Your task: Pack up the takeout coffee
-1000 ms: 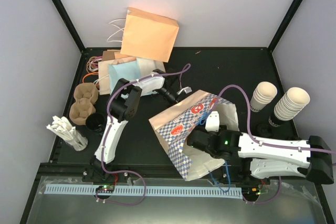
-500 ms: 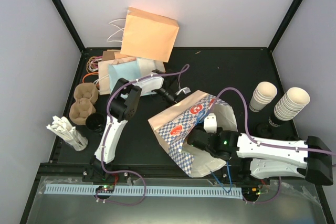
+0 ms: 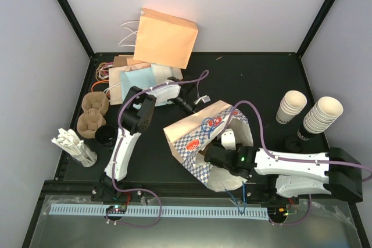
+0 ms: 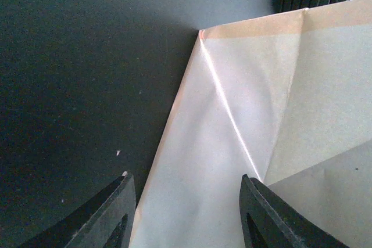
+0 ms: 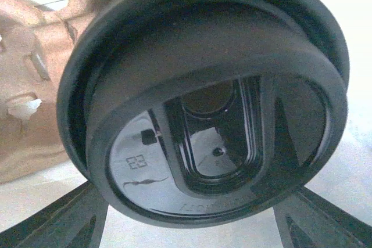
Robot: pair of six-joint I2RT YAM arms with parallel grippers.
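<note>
Takeout coffee (image 5: 203, 85) lies between fingers of right pincer (image 5: 195, 216)

Left arm (image 3: 124, 146), right arm (image 3: 293, 164): white moulded links, black joint housings. Purple cable (image 3: 258, 121) routed along each arm in loose loops. Green indicator light (image 3: 241, 159) on right wrist housing. Blue leads (image 3: 242, 194) at right base. Fingers (image 4: 99, 225): black, angular, slotted.

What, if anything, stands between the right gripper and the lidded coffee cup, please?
Nothing visible does. In the right wrist view, the coffee cup, seen lid-first, sits directly between the fingers of the right gripper, with nothing across it. A brown pulp carrier lies off to one side, behind the cup.
</note>
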